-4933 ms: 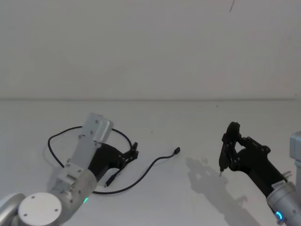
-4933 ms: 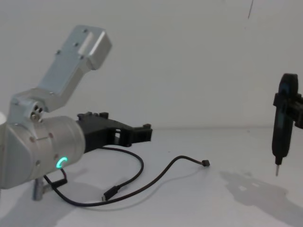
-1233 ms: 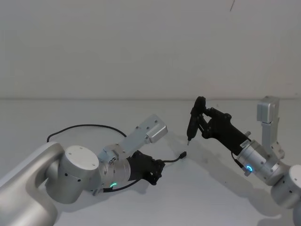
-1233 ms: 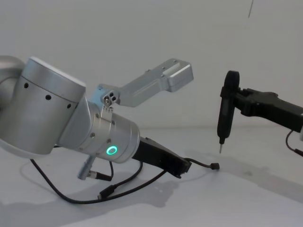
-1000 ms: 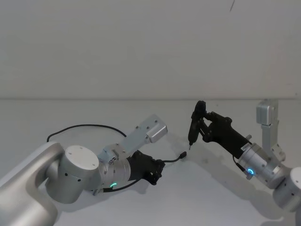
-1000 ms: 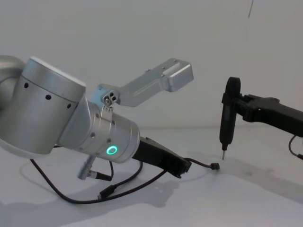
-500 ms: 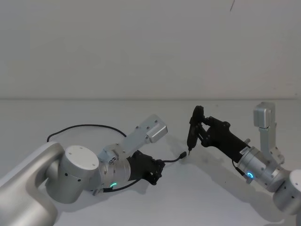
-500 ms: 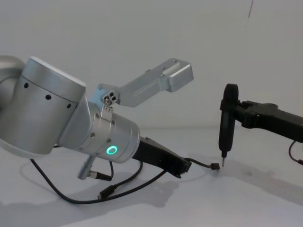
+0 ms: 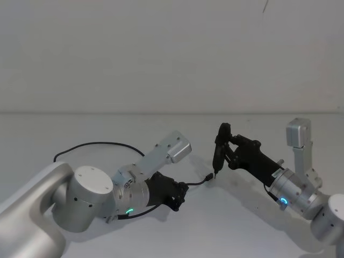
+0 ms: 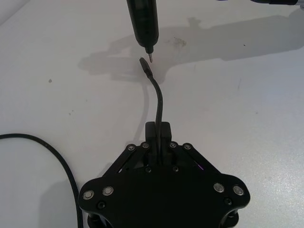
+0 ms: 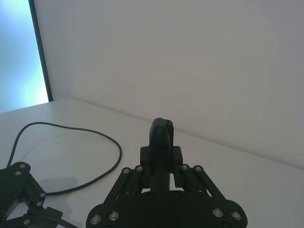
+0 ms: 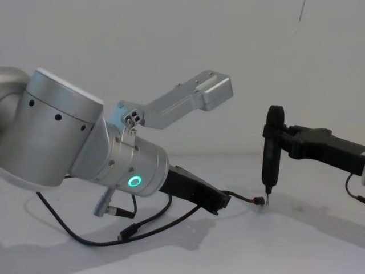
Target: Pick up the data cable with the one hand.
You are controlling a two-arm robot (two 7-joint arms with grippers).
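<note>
The left gripper [image 10: 157, 130] has its fingers [image 10: 164, 129] closed on the data cable [image 10: 158, 102], pinching the cord a short way back from its small plug. That free end arcs forward from the jaws and stops with the plug [image 10: 145, 67] low over the white table [image 10: 247, 118]. Behind the gripper, the cord trails back in a wide loop on the table [image 9: 97, 144], and its flat plug [image 12: 130, 230] lies under the left arm.

The right gripper [image 12: 271, 123] is clamped on a black pen-like tool [image 12: 269, 154], held upright. The tool's thin metal tip [image 10: 150, 58] points down just beside the small plug; whether the two touch cannot be told.
</note>
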